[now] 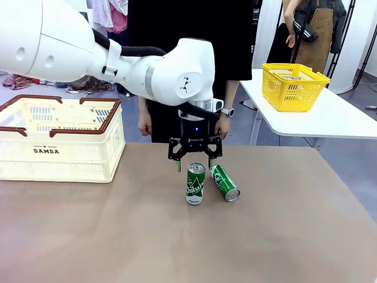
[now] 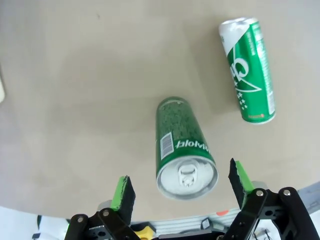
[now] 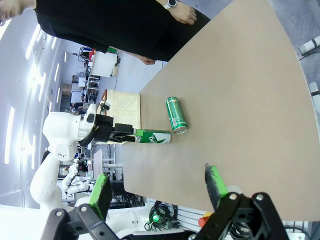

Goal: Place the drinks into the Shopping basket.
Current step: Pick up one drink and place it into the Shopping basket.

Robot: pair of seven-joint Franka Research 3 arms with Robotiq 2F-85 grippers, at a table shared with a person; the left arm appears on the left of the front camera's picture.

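Table (image 1: 88, 236) middle: left gripper (image 1: 194, 167) over upright can (image 1: 195, 185)

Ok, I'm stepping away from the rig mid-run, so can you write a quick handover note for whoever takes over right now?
Left gripper: open, poised over the upright green aluminium can, not gripping it.
Right gripper: open, empty, away from the cans.
Second green can lies on its side beside the first, on the table.
Cream-white slotted shopping basket stands at the table's left.
Done: neither can is in it. Left: both cans.
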